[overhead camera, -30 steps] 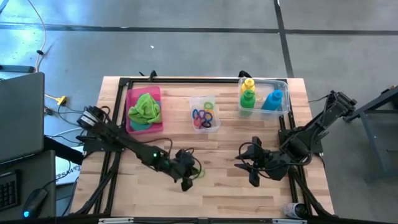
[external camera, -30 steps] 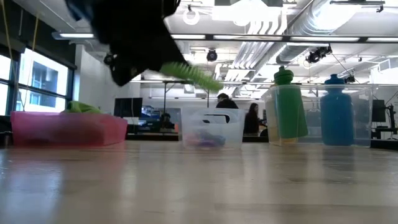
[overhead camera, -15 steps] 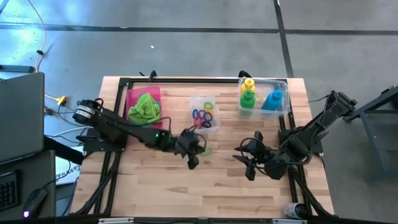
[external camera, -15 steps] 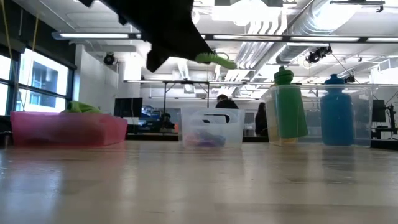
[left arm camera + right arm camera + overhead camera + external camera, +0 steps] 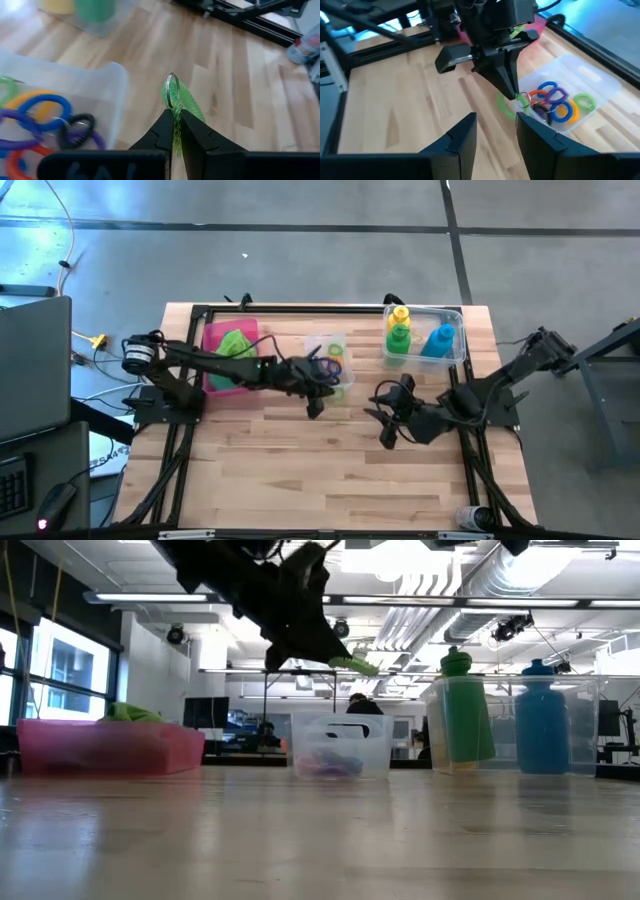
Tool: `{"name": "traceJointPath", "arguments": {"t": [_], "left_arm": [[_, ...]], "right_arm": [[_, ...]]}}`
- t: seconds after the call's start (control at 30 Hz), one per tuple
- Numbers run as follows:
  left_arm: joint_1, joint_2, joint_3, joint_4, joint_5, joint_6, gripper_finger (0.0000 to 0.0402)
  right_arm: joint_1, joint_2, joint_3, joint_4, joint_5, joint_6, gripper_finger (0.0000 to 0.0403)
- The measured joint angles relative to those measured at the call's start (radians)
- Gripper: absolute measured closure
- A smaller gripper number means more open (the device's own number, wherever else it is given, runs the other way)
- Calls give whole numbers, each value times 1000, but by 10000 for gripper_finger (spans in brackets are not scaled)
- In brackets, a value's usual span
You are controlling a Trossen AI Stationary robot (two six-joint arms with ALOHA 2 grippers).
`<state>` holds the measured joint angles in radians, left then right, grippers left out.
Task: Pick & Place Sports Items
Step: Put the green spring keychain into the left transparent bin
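My left gripper (image 5: 322, 388) hangs above the table just at the near side of a clear box (image 5: 330, 362) of several coloured elastic rings, shut on a green coiled ring (image 5: 187, 102). The low view shows that ring (image 5: 355, 665) well above the tabletop. My right gripper (image 5: 382, 418) stands open to the right of it, nothing between its fingers (image 5: 462, 135). Yellow (image 5: 399, 313), green (image 5: 398, 338) and blue (image 5: 440, 340) bottles stand in a second clear box (image 5: 455, 352). A lime green towel (image 5: 236, 346) lies on the pink tray (image 5: 214, 376). My left gripper pinches the green coiled ring between its two fingertips, at the stretch of coil beside a small metal loop (image 5: 172, 95). The fingers slant down, coming from the table's left. The ring sticks out past the tips, lifted clear of table and box.
Black frame rails (image 5: 200, 315) run along the far, left and right sides of the wooden table. The ring box, bottle box and pink tray line the far side. Bare wood (image 5: 330, 480) lies toward the near edge.
My left gripper has swung from the table's near middle toward the far edge and right, rising a little and rolling, up to the ring box. It has stayed shut on the green ring, which travelled clear of the table. My right gripper has turned and shifted slightly toward the far edge.
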<state>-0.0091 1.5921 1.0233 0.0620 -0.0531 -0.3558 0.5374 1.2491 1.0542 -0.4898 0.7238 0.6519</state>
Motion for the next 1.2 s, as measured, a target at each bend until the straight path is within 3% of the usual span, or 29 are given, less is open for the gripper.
{"name": "traceJointPath", "arguments": {"t": [0.5,0.83,1.2], "left_arm": [[240,0,0,0,30,127,387],[286,-1,0,14,50,210,386],[291,-1,0,14,78,183,299]], "right_arm": [[-184,0,0,0,-3,-105,275],[-285,0,0,0,-43,-135,275],[-345,0,0,1,-142,-178,275]]}}
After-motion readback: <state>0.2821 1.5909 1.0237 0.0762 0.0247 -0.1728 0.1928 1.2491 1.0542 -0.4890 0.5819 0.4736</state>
